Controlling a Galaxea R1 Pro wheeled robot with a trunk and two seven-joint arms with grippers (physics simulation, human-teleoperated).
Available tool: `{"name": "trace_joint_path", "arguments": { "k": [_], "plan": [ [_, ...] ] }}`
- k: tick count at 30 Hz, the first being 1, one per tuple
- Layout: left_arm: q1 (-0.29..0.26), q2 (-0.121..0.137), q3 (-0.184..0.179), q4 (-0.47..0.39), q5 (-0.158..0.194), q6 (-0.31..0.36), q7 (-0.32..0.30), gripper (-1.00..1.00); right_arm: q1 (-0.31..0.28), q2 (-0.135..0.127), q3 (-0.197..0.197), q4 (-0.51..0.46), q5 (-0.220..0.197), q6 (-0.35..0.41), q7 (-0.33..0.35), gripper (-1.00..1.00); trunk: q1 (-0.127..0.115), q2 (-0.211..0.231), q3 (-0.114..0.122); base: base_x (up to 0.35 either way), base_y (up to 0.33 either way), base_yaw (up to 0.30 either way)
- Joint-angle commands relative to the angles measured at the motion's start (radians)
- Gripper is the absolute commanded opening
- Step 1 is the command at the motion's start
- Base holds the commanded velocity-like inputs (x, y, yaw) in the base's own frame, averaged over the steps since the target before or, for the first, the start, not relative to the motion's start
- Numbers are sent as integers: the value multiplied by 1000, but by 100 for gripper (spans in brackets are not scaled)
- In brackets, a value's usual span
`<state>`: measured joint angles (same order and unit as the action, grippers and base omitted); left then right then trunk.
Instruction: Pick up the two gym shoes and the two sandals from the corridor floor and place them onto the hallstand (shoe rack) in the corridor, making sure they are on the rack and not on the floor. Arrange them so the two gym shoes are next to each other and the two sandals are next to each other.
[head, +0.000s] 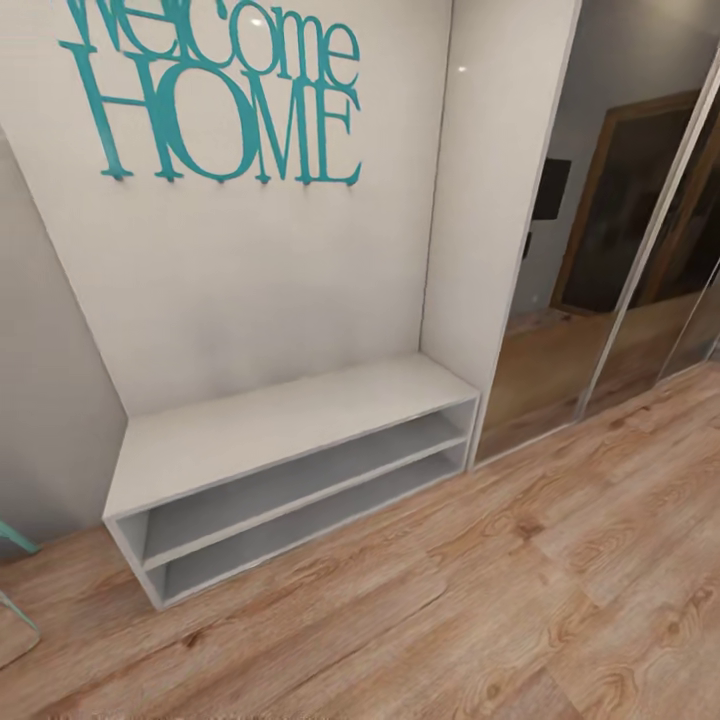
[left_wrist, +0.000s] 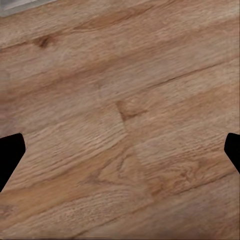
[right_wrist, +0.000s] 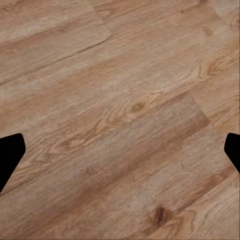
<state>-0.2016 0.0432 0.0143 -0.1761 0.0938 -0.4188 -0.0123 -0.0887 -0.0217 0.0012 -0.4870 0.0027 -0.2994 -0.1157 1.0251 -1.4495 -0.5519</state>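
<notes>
Hallstand (head: 270, 425) bare on corridor floor (head: 560, 560); both grippers' fingers (left_wrist: 11, 155) (right_wrist: 11, 157) wide apart, empty.

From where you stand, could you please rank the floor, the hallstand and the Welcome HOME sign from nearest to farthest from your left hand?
1. Floor, directly in front of the left hand in its wrist view.
2. Hallstand, ahead against the wall.
3. Welcome HOME sign, high on the wall above the hallstand.
</notes>
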Motion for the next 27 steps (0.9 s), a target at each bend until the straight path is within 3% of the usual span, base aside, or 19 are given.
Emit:
{"name": "trace_joint_path", "arguments": {
  "k": [1, 27],
  "plan": [
    [-1, 0, 0, 1, 7, -3, -2, 100, 0, 0, 0, 0, 0, -3, -2, 100, 0, 0, -2, 0, 0, 265],
    [-1, 0, 0, 1, 6, -3, -2, 100, 0, 0, 2, 1, 3, -3, -2, 100, 0, 0, -15, 0, 0, 267]
  ]
}}
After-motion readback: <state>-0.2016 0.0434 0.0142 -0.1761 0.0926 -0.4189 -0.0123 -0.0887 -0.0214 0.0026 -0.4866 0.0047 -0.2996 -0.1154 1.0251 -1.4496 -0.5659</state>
